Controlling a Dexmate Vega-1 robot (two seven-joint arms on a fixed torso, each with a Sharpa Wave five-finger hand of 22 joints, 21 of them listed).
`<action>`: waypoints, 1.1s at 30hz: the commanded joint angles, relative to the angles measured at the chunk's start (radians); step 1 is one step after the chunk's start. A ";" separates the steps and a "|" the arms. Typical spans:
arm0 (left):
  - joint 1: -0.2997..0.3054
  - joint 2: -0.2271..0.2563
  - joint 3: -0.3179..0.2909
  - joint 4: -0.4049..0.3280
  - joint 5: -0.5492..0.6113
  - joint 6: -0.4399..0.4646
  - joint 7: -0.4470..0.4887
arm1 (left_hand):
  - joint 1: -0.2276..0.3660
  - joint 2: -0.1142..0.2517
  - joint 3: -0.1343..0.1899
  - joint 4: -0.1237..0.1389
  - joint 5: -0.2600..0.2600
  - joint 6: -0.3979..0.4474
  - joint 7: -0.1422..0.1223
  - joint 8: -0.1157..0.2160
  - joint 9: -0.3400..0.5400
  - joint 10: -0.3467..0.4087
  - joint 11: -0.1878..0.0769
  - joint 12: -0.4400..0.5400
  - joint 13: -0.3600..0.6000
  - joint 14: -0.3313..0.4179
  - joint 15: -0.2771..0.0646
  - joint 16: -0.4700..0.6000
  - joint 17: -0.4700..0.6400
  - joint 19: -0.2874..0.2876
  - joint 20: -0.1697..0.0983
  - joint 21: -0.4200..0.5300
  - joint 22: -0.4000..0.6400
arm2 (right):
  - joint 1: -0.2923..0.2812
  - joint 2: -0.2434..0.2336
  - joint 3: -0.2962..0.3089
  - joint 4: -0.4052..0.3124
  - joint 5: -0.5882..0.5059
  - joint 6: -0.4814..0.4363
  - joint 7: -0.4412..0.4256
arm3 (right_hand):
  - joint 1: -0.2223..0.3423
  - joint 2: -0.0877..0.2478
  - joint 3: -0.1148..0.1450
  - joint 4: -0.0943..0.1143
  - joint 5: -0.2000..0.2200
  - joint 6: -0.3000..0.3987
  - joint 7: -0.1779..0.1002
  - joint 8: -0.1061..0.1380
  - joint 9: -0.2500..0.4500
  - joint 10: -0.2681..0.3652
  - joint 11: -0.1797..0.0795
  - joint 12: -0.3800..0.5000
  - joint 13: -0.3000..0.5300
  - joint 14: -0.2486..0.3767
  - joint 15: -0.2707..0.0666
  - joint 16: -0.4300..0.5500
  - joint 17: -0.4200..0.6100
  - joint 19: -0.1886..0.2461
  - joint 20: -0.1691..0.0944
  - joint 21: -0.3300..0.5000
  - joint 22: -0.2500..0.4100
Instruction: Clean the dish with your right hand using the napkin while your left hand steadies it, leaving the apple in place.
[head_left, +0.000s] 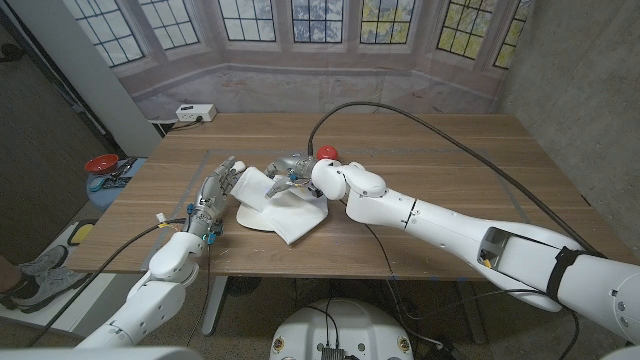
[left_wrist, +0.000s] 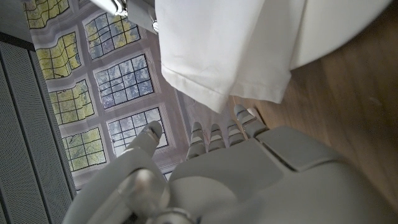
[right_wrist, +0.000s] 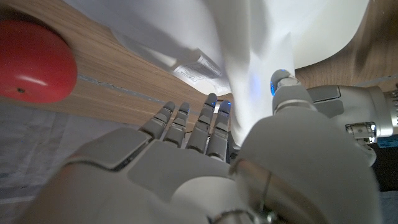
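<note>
Wood-grain tabletop (head_left: 440, 160) carries the work, under a backdrop of printed bay windows (head_left: 290, 20). At the near middle of it sits the white dish (head_left: 250, 216), largely covered by the white napkin (head_left: 285, 205), whose one corner stands lifted while the rest drapes over the dish's near rim onto the wood. The right hand (head_left: 292, 172) holds that cloth over the dish; in the right wrist view the fabric runs between thumb and fingers (right_wrist: 186, 124). The left hand (head_left: 215, 192) stands at the dish's left edge, fingers spread and reaching up beside the napkin, holding nothing; actual contact with the rim cannot be told. The red apple (head_left: 328, 153) lies on the table just behind the right hand. A white power strip (head_left: 196, 112) lies at the far left corner.
</note>
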 joint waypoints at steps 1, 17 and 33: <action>0.004 0.003 -0.002 -0.008 0.003 0.008 -0.003 | 0.010 0.003 0.000 -0.005 -0.001 0.011 0.003 0.006 0.002 -0.002 0.010 -0.001 0.005 -0.005 0.006 0.000 0.002 -0.002 0.005 -0.001 0.002 | 0.003 -0.033 0.002 -0.065 0.012 0.006 0.026 | -0.018 0.004 0.003 0.010 0.000 -0.033 0.005 0.000 0.002 -0.034 0.007 0.001 0.000 -0.014 0.010 0.001 0.006 -0.011 0.004 0.002 0.002; 0.004 0.006 0.009 -0.021 0.011 0.019 -0.006 | 0.015 0.005 0.000 -0.010 -0.001 0.014 0.005 0.006 0.002 0.001 0.012 -0.001 0.005 -0.004 0.008 0.000 0.001 -0.002 0.006 0.000 0.002 | -0.070 -0.104 0.011 -0.190 -0.100 -0.026 -0.006 | -0.114 0.026 -0.025 0.059 -0.025 -0.084 0.012 0.006 0.002 -0.090 0.016 0.008 -0.007 -0.025 0.016 0.013 0.010 -0.014 0.007 0.008 0.002; 0.011 0.012 0.006 -0.034 0.015 0.024 0.004 | 0.022 0.008 0.002 -0.015 0.000 0.017 0.006 0.006 0.002 0.000 0.013 -0.001 0.005 -0.003 0.009 0.000 0.001 -0.002 0.008 0.000 0.002 | -0.131 -0.139 0.036 -0.269 -0.192 -0.038 -0.017 | -0.136 0.065 -0.029 0.072 -0.062 -0.144 0.015 0.001 0.000 -0.156 0.023 0.004 -0.013 -0.026 0.020 0.017 0.006 -0.008 0.011 0.011 0.002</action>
